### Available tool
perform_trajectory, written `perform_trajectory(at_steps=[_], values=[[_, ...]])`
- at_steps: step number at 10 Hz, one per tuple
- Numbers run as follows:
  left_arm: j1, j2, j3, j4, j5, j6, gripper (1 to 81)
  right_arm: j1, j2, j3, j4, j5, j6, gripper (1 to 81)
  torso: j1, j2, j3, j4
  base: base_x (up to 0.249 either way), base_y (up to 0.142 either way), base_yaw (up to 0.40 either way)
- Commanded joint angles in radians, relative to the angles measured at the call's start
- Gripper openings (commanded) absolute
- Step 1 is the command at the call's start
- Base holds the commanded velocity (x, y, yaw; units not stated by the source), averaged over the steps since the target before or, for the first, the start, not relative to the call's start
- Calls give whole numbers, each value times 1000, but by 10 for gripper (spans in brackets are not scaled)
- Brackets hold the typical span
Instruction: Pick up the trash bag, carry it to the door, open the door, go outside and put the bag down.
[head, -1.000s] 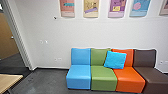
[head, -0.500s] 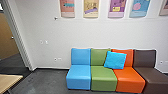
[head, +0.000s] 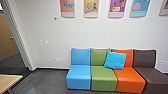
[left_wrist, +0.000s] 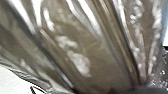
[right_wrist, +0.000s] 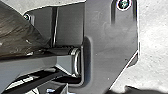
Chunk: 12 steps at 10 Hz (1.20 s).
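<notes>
This looks like an office lounge or waiting corner. The landmark is a row of joined seats in blue, green, orange and brown (head: 103, 75), with a bright blue cushion (head: 115, 60) on it. Above the row, colourful posters (head: 91, 7) line a plain pale wall (head: 82, 32). Left of the row are a light wooden tabletop (head: 8, 82) and, farther back, a wooden door (head: 7, 37). Dark grey floor (head: 47, 80) lies beside it.

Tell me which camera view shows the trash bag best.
The left wrist view: the trash bag spans most of it, close up, with shiny folds running down the plastic. The right wrist view shows a smaller, darker part of it at one side. The head view looks toward the coloured seats.
</notes>
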Motion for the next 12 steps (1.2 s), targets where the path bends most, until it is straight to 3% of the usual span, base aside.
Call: perform_trajectory(at_steps=[1,12], values=[[-52,-4,-14,1,88,7,10,49,-6,3,-6,-61,-1,811,0,0,0,0,0,0,0],[-52,1,-14,15,88,7,10,46,-4,3,-6,-61,-1,811,0,0,0,0,0,0,-149]])
